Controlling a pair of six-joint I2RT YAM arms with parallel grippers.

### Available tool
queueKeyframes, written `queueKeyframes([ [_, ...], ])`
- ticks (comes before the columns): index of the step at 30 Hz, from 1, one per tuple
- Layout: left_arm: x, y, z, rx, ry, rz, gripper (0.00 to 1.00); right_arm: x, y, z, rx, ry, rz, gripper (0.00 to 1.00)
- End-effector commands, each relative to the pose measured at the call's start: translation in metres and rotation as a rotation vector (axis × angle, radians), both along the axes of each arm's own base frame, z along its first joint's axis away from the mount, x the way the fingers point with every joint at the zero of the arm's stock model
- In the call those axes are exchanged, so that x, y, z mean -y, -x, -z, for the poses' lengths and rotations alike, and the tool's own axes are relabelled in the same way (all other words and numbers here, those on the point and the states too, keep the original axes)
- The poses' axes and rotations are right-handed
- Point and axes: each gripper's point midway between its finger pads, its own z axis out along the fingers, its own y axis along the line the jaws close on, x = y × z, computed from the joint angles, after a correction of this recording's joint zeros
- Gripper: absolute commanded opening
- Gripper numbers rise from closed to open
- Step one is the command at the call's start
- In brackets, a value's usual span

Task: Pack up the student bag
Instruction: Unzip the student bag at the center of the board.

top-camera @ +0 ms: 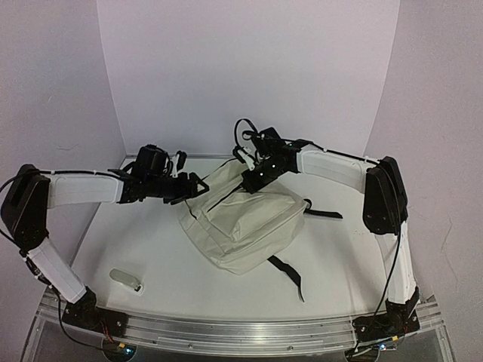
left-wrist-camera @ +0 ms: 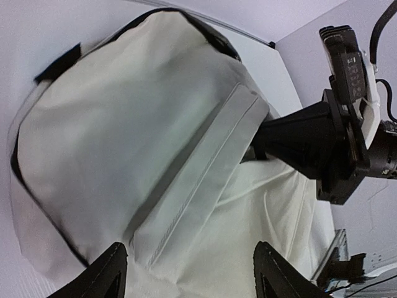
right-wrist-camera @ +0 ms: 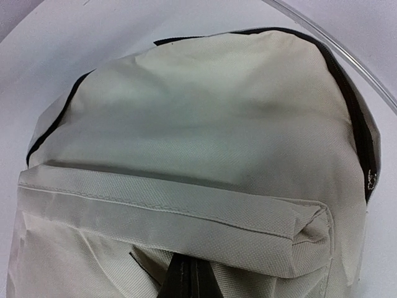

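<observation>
**A:** What is seen nearest, at the lower left of the overhead view?

**B:** A small, translucent, greyish capsule-shaped object (top-camera: 124,279) is seen lying on the white table (top-camera: 151,241), well apart from everything else.

**A:** And where is the student bag found?

**B:** The student bag (top-camera: 241,222), a cream soft fabric backpack edged in black, is laid in the middle of the frame with its front pocket facing up. A black strap (top-camera: 290,275) is trailed from it toward the lower right.

**A:** How is the left gripper held?

**B:** The left gripper (left-wrist-camera: 189,261) is placed at the bag's upper left corner. In its wrist view the black fingers (left-wrist-camera: 111,273) are spread wide over cream fabric, and nothing is clamped between them.

**A:** And the right one, farther back?

**B:** The right gripper (right-wrist-camera: 188,264) is set at the bag's upper middle. Its dark fingers (right-wrist-camera: 180,282) are pressed together, with the tips tucked under the stitched pocket flap (right-wrist-camera: 173,217). Whether cloth or zip is pinched cannot be told.
</observation>
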Motion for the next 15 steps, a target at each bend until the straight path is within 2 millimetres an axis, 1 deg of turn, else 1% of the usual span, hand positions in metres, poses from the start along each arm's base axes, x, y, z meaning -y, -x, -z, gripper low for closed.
queueKeyframes([
  [1,0.022,-0.017,0.003,0.07,-0.145,0.128,0.7,-0.011,0.012,-0.008,-0.039,-0.06,-0.015,0.0],
  [4,0.035,-0.027,0.003,0.111,-0.221,0.17,0.71,-0.011,0.016,-0.006,-0.047,-0.057,-0.017,0.0],
  [7,0.047,-0.03,0.004,0.13,-0.266,0.209,0.71,-0.011,0.017,-0.007,-0.048,-0.059,-0.016,0.0],
  [11,0.057,-0.027,0.012,0.114,-0.287,0.25,0.72,-0.013,0.019,-0.007,-0.059,-0.069,-0.017,0.0],
  [15,0.07,-0.023,0.019,0.135,-0.36,0.284,0.74,-0.015,0.021,-0.007,-0.068,-0.077,-0.018,0.0],
])
